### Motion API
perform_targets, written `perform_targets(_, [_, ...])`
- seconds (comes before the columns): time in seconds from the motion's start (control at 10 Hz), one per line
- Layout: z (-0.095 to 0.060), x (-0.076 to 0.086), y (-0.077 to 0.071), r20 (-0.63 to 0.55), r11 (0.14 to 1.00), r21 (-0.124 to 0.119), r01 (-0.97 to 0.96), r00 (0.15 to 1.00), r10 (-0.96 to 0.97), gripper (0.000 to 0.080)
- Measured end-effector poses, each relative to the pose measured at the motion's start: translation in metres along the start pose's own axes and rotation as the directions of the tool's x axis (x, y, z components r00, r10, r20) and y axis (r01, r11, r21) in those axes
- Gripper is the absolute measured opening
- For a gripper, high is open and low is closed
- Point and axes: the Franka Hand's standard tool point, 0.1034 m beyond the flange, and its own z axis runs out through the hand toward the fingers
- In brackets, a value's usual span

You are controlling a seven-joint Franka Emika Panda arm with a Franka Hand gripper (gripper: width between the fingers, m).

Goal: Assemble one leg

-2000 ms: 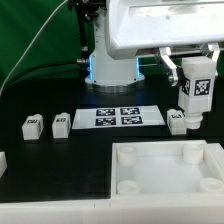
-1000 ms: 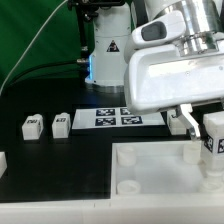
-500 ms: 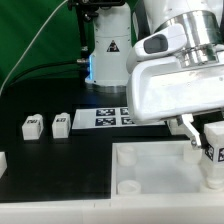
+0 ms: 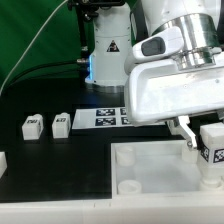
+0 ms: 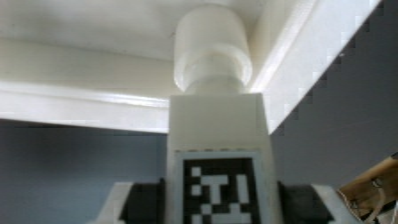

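Gripper (image 4: 208,133) fingers clamping leg (image 4: 212,156), holding it over tabletop (image 4: 150,172) corner. Socket seemingly hidden behind leg; lowering off-centre risking tip catching rim, leg twisting in grip.

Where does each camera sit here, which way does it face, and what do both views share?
Exterior view: off the arm, above table height, facing the arm's base across the black table; the tool fills the exterior view's right.
Wrist view: on the wrist, looking along the tool at the leg it grips and the tabletop beyond; only its fingers show.
Shared: the gripped leg and the tabletop.
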Motion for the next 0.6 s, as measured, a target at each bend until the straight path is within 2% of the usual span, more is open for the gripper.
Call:
perform_targets(0.3, [0.0076,-0.009,-0.001,0.015,1.0,0.003,-0.003,1.0,0.003,0.0291])
perform_targets(0.6, [0.0076,-0.0093,-0.001,0.019,1.0,0.004,-0.003,1.0,0.003,0.0291])
